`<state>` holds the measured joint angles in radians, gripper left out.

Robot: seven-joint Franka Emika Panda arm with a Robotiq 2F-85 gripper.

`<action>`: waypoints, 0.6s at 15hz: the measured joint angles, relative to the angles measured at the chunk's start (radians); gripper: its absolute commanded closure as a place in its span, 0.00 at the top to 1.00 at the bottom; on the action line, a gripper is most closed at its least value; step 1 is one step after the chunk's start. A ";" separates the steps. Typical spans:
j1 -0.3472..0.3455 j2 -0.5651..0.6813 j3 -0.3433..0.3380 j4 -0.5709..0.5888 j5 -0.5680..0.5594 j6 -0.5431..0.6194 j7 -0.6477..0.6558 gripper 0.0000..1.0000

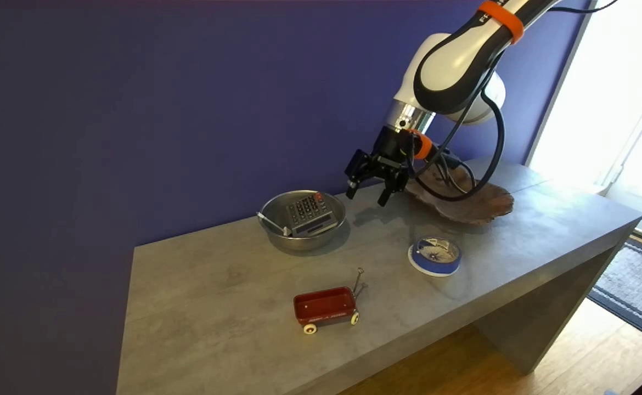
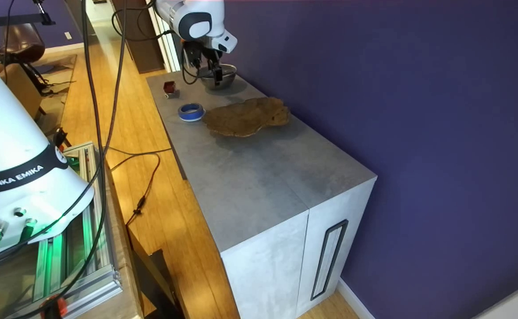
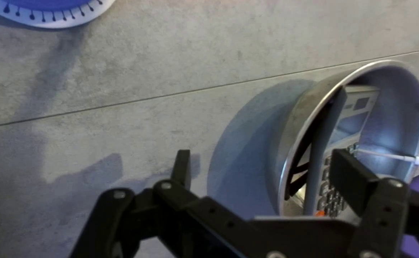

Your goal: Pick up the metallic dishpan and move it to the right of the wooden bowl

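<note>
Probably stiff, slick and light but for its calculator [image 1: 311, 213], the pan [image 1: 303, 244] sits mid-frame in an exterior view; pinch its left rim [image 3: 302, 129] in the wrist view. The gripper [image 1: 366, 196] gapes wide, empty.

Holds arm [image 1: 458, 63] slanted down from upper right in an exterior view, bent at wrist [image 1: 409, 90]. Hangs gripper [image 1: 367, 195] aloft, tilted, pointing downward. In wrist view, shows both fingers [image 3: 182, 166] spread well apart. Rests on white base [image 2: 37, 198] at left of an exterior view.
</note>
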<state>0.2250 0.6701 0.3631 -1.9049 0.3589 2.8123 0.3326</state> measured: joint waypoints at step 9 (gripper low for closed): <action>0.086 0.037 -0.046 0.053 0.006 0.004 0.096 0.67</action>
<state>0.3112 0.7070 0.3171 -1.8521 0.3644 2.8161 0.4287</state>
